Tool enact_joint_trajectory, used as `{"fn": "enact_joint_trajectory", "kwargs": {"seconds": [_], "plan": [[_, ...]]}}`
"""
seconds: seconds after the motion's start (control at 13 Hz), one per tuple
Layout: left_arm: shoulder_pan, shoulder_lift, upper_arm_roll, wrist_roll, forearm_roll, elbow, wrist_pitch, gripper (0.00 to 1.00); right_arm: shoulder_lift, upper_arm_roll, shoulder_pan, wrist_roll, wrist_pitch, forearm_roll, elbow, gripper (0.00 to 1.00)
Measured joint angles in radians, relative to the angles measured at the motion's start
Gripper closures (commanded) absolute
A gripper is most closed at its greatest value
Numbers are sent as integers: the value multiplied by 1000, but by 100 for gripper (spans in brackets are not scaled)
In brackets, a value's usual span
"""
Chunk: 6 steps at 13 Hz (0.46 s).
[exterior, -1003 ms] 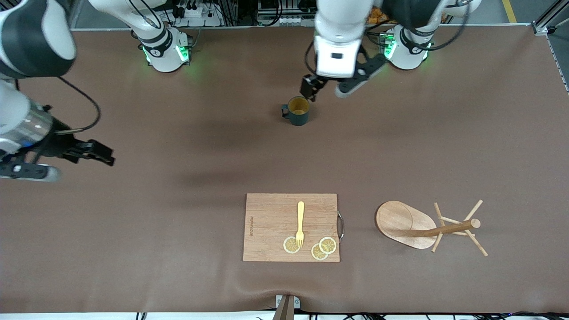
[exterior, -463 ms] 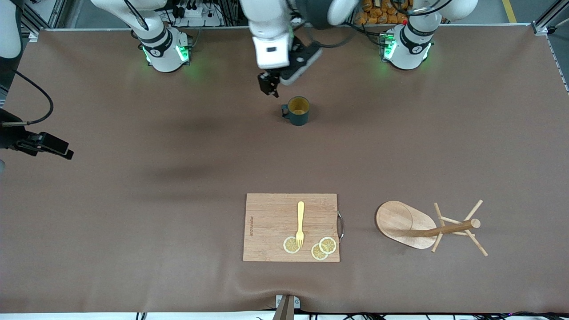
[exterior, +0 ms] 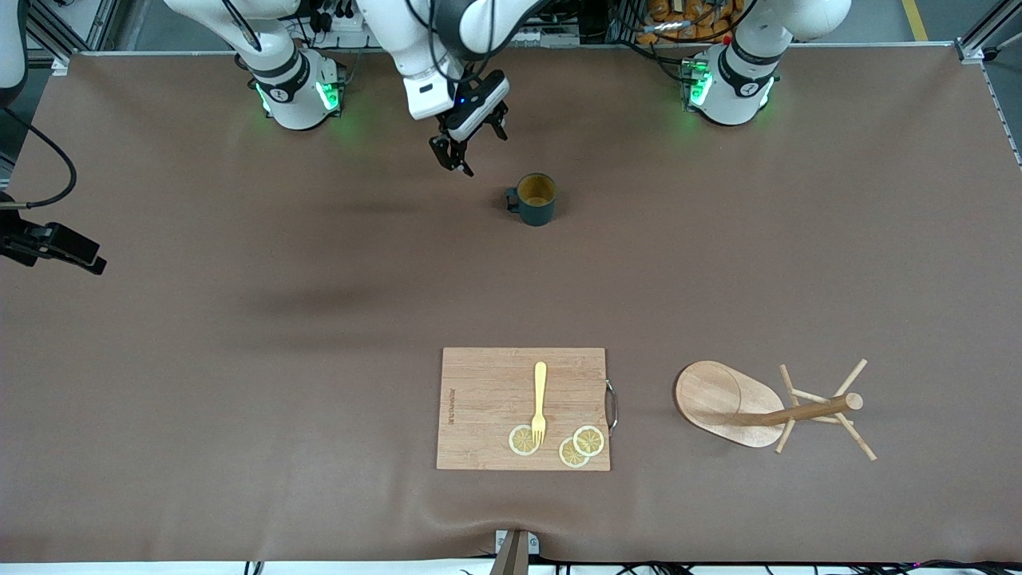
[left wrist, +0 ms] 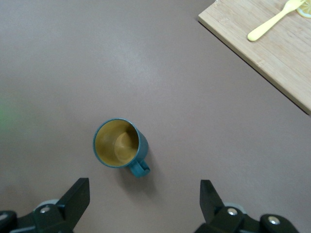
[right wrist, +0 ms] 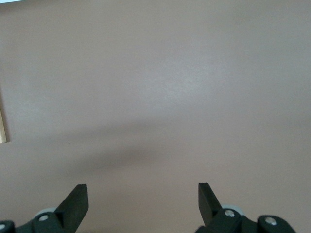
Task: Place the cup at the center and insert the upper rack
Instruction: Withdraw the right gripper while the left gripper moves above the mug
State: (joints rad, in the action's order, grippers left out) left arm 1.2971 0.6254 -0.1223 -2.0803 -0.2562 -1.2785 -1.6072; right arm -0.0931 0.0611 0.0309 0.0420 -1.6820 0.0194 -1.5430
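The dark teal cup (exterior: 535, 200) with a mustard-yellow inside stands upright on the brown table, between the two arm bases and a little nearer the camera. It also shows in the left wrist view (left wrist: 119, 143), handle toward the gripper. My left gripper (exterior: 453, 160) (left wrist: 145, 204) is open and empty, over bare table beside the cup, toward the right arm's end. The wooden upper rack (exterior: 766, 411) stands upright on its base near the camera, toward the left arm's end. My right gripper (exterior: 80, 259) (right wrist: 143, 201) is open and empty, over the table's edge at the right arm's end.
A rectangular wooden cutting board (exterior: 487, 399) lies near the camera beside the rack, with a yellow fork (exterior: 540, 399) and lemon slices (exterior: 523, 440) on it. The board (left wrist: 272, 53) and fork (left wrist: 272, 19) also show in the left wrist view.
My left gripper has moved away from the cup's rim toward the right arm's end. My right gripper has drawn back toward the table's edge. The cup and rack have not moved.
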Motion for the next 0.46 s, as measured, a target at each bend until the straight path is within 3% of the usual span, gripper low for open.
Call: {"fn": "enact_joint_trajectory", "kwargs": {"seconds": [0.46], "plan": [[43,190,-16,-173,-47,76,-52,0,3,-20,15,2,7,1,-32,0]]}}
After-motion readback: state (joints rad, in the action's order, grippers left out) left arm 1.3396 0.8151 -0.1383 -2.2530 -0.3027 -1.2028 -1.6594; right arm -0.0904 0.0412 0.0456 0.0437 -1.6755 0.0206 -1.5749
